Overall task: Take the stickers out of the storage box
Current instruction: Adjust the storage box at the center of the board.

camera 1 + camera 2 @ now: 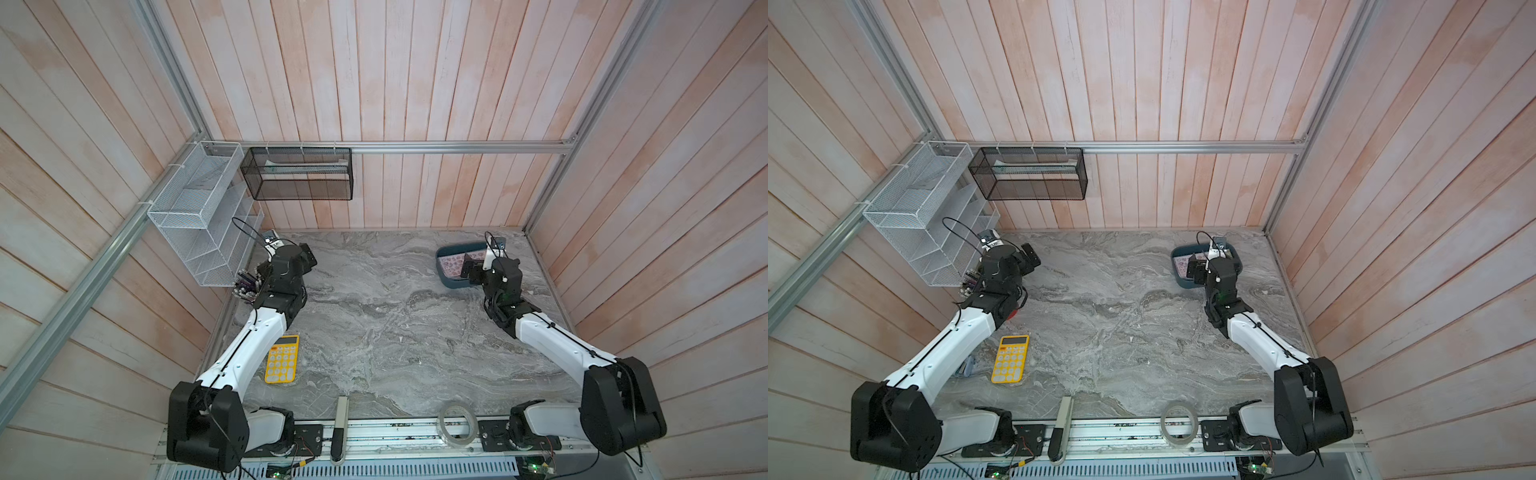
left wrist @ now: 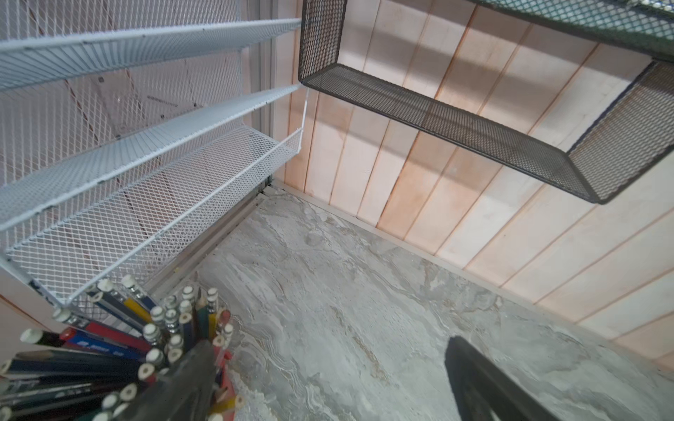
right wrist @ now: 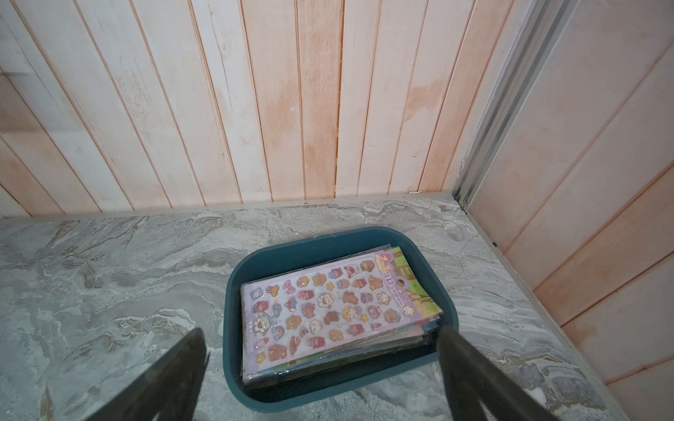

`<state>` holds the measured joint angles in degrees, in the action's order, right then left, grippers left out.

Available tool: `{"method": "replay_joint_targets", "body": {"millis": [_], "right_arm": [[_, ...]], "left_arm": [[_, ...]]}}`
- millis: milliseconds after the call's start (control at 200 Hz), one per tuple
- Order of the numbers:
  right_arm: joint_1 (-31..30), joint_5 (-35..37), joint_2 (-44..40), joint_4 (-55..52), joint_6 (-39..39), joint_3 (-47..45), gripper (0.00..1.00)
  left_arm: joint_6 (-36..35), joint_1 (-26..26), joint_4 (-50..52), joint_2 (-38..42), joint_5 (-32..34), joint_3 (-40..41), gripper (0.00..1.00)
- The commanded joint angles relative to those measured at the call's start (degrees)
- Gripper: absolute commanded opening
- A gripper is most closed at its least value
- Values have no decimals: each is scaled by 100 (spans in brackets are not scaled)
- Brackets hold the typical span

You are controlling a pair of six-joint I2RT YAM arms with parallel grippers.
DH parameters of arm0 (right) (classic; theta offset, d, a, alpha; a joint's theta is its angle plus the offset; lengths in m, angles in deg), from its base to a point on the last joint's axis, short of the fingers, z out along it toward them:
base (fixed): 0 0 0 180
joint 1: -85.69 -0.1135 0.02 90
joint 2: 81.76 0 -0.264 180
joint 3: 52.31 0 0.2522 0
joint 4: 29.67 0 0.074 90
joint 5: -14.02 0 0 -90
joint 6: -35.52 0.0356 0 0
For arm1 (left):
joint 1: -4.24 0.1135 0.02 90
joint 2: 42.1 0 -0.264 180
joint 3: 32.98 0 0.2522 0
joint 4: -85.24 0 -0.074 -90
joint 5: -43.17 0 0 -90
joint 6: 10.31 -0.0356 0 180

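The storage box is a dark teal tray near the table's far right corner, seen in both top views. A stack of stickers fills it; the top sheet is purple with small cartoon figures. My right gripper hovers open well above the box. One finger is over the table beside the box, the other high over the rim on the opposite side; nothing is held. My left gripper stands open over bare table at the far left.
A bunch of pencils stands close beside my left gripper, under the white wire rack. A black mesh basket hangs on the back wall. A yellow calculator, a tape roll and a grey bar lie near the front.
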<state>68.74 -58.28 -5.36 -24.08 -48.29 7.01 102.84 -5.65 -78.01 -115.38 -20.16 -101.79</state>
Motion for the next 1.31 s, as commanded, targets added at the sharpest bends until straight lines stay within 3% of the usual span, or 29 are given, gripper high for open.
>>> {"method": "replay_joint_targets", "body": {"millis": [0, 45, 85, 100, 130, 310, 750, 1000, 1300], "right_arm": [[-7, -371, 298, -969, 76, 573, 83], [-1, -496, 598, -1348, -11, 906, 67], [-3, -546, 900, -1704, -20, 1206, 38], [-1, -513, 1056, -1849, 20, 1346, 17], [-1, -493, 1231, -1996, 88, 1503, 0], [8, -571, 2427, -2691, 502, 2563, 0], [69, -1488, 4597, -3500, 1175, 4748, 0], [45, -2549, 5086, -3456, 1097, 4781, 0], [-317, -3247, 4275, -3040, 559, 3358, 0]], "left_arm": [[437, 133, 499, 123, -1010, -291, 100], [520, 153, 621, 37, -1275, -491, 99], [523, 150, 743, -86, -1472, -682, 94], [537, 148, 805, -143, -1529, -770, 92], [588, 153, 939, -241, -1660, -922, 89], [602, 28, 1087, -721, -2450, -1307, 75], [413, -240, 1690, -1367, -2908, -1983, 75], [461, -258, 1894, -1556, -3089, -2258, 72], [710, -255, 2119, -1763, -3071, -2523, 71]]}}
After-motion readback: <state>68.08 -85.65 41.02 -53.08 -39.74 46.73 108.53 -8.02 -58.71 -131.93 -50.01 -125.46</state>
